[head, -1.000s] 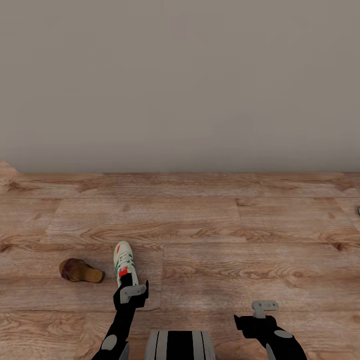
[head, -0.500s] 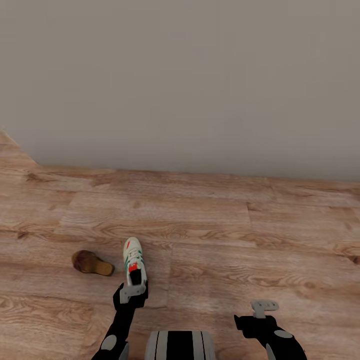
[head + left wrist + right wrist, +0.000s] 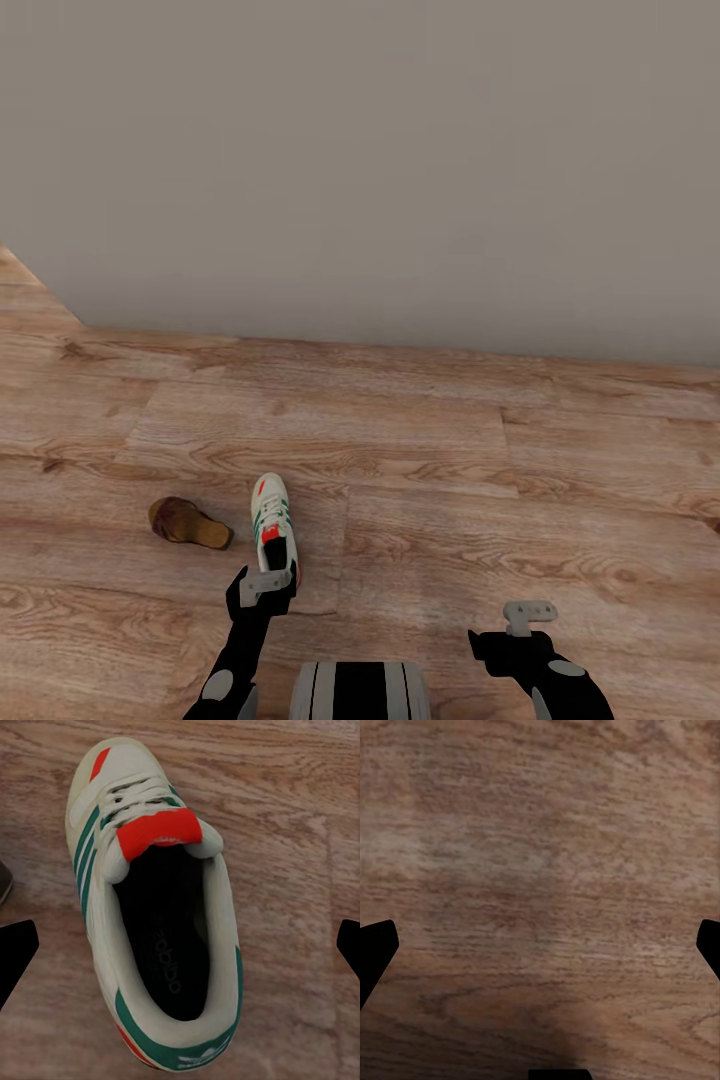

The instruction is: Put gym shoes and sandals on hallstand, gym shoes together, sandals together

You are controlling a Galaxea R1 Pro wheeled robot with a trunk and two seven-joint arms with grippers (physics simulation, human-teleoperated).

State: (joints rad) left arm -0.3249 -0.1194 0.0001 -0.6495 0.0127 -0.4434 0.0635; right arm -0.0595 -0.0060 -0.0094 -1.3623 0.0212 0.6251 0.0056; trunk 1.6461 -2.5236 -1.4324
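Note:
One cream-white gym shoe (image 3: 271,520) with green stripes and a red tongue lies on the wood-plank corridor floor (image 3: 450,470), toe pointing at the wall. A brown sandal (image 3: 187,523) lies just left of it, apart from it. My left gripper (image 3: 265,585) hovers over the shoe's heel. In the left wrist view the gym shoe (image 3: 157,907) sits between the widely spread fingers of the open left gripper (image 3: 182,949), untouched, and a sliver of the sandal (image 3: 4,881) shows at the edge. My right gripper (image 3: 528,615) is open over bare floor (image 3: 540,870). The other shoe, the other sandal and the hallstand are out of view.
A plain grey wall (image 3: 360,170) runs across the far side, meeting the floor beyond the shoe. Open wood floor stretches to the right of the shoe and around the right gripper.
The whole head view has shifted, so the camera moved. The shoe and sandal now sit slightly further right, with the shoe's heel lined up under my left gripper.

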